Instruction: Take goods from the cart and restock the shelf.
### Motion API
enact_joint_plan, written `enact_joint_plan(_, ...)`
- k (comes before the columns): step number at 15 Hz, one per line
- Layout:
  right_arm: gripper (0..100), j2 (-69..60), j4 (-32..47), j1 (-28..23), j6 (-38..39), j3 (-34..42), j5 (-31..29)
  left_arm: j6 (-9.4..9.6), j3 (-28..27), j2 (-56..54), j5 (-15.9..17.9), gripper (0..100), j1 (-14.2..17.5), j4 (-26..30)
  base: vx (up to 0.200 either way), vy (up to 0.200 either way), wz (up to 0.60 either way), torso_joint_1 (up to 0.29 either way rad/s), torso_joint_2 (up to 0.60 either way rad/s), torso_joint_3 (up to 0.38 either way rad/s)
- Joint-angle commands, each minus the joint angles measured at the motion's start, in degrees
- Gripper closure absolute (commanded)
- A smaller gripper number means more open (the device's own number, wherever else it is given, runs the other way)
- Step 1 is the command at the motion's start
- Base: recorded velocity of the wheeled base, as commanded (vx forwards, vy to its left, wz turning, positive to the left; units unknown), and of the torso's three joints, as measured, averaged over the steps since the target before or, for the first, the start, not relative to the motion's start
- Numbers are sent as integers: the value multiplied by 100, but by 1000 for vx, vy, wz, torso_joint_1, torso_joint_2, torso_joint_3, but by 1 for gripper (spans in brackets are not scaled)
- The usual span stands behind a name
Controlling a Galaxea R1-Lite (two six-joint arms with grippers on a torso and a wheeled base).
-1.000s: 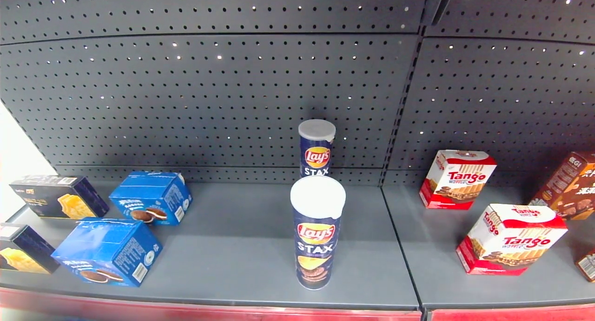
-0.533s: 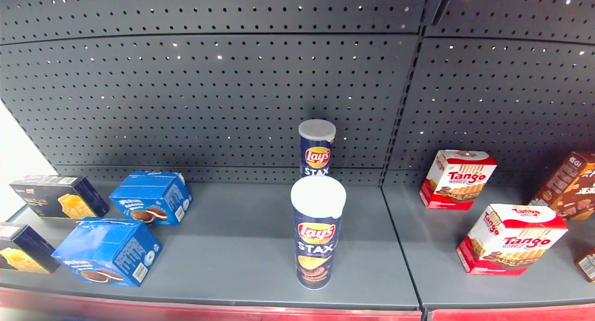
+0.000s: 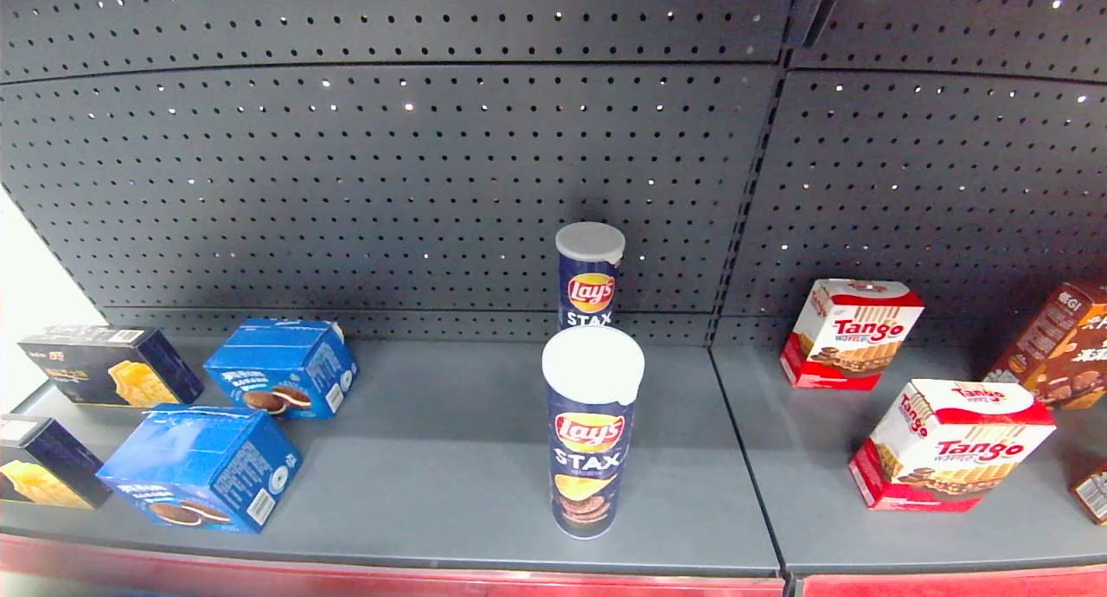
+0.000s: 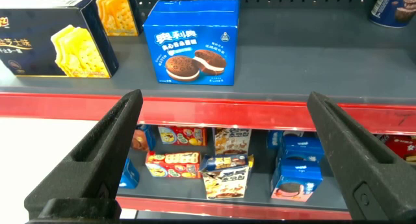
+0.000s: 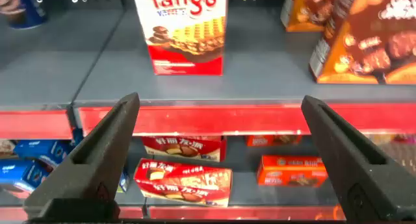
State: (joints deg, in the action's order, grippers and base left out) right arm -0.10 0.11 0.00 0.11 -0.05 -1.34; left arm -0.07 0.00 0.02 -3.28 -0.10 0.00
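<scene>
A: Step in hand?

B: Between loads, as I read it. The left gripper (image 4: 224, 102) and the right gripper (image 5: 221, 100) both hang low, just out from the red front lip (image 3: 389, 575) of the grey metal shelf (image 3: 450, 458). Neither carries anything.

A: Fingers?

B: The left fingers (image 4: 107, 152) are spread wide, with nothing between them and nothing touched. The right fingers (image 5: 97, 156) are the same: wide apart and bare.

A: Stock on the deck?

B: In the middle bay a tall dark-blue cardboard crisp tube (image 3: 592, 433) with a white lid stands upright near the front. A second such tube (image 3: 589, 272) stands straight behind it, close to the perforated back panel (image 3: 389, 190). On the robot's left are two blue cardboard biscuit boxes (image 3: 201, 469), one behind the other, and two navy cracker boxes (image 3: 108, 365) beyond them. In the right bay are two red-and-white wafer boxes (image 3: 951, 446), also one behind the other.

A: Next move?

B: My judgement is to go to the cart and take another item. The jaws as they stand would pass around a box or a tube. For the set-down, the bare deck between the biscuit boxes and the tubes looks the easiest slot.

A: Risks?

B: The front tube is tall and narrow, so a nudge would likely tip it. Bring anything in well apart from it.
</scene>
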Motion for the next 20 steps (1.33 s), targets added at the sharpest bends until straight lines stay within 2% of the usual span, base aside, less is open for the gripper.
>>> enact_joint_plan(1, 0, 10, -2, 0, -2, 5, 2, -1, 0, -2, -6, 0, 1, 0, 0, 0, 0, 0, 0, 0)
enact_joint_plan(7, 0, 10, -2, 0, -20, 5, 2, -1, 0, -2, 3, 0, 1, 0, 0, 0, 0, 0, 0, 0)
enact_joint_plan(9, 0, 10, 7, 0, -20, 5, 2, 157, 0, -2, 12, 0, 1, 0, 0, 0, 0, 0, 0, 0)
enact_joint_plan(12, 0, 10, 7, 0, -29, 5, 29, -10, 0, -2, 117, 0, -8, 0, 0, 67, 0, 1, 1, 2)
enact_joint_plan(13, 0, 10, 7, 0, -29, 5, 46, -1, 0, -2, 205, 0, -8, 0, 0, 0, 0, 0, 0, 0)
enact_joint_plan(18, 0, 10, 7, 0, -29, 5, 46, -1, 0, -2, 205, 0, -8, 0, 0, 0, 0, 0, 0, 0)
enact_joint_plan(20, 0, 10, 7, 0, -29, 5, 55, -19, 0, -2, 205, 0, 1, 0, 0, 200, 0, 0, 5, 7)
